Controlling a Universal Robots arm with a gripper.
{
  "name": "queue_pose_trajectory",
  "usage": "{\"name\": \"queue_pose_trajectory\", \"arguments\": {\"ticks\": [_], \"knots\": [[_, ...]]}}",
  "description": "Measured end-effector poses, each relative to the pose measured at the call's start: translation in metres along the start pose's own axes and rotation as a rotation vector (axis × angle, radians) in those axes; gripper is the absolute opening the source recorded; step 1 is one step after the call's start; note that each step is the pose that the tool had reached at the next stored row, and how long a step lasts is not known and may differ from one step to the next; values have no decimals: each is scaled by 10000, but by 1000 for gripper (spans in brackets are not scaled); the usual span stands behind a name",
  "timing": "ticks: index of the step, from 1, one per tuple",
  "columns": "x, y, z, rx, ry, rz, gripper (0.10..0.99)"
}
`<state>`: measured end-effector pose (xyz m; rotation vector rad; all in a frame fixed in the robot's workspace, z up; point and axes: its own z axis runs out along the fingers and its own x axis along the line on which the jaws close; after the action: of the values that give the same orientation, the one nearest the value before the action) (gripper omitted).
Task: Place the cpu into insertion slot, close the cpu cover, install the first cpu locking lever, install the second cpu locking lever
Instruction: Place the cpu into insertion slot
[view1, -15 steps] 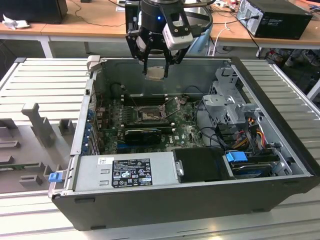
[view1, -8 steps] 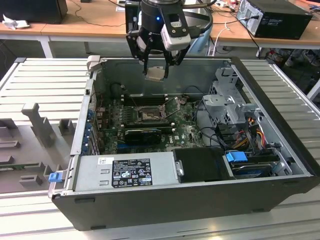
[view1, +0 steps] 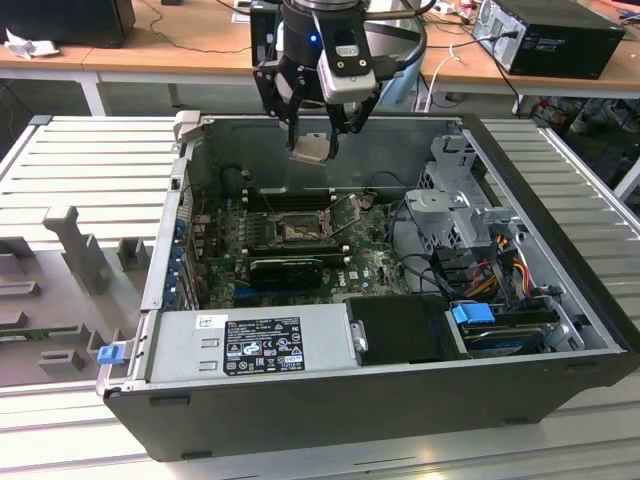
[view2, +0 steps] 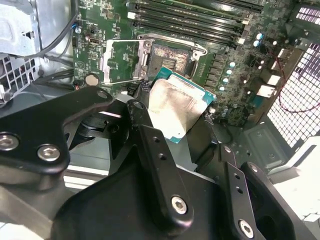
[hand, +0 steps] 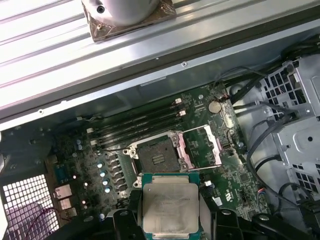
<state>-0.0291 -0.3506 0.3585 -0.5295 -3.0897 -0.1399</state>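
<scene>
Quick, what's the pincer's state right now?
The pincer is shut on the cpu, above the uncovered insertion slot.

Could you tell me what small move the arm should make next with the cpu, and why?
Probably a short, level descent toward the slot. The gripper holds the cpu flat, about level with the rim of the open case. The cover is swung open beside the slot, whose pin field lies bare, so nothing seems to block the way down.
</scene>
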Motion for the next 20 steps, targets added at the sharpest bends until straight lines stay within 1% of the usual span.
{"name": "queue_pose_trajectory", "arguments": {"ticks": [3, 11, 20], "knots": [[0, 0, 1, -5, -37, 428, 541], [0, -1, 4, -22, -107, 1227, 541], [0, -1, 5, -29, -143, 1633, 541]]}}
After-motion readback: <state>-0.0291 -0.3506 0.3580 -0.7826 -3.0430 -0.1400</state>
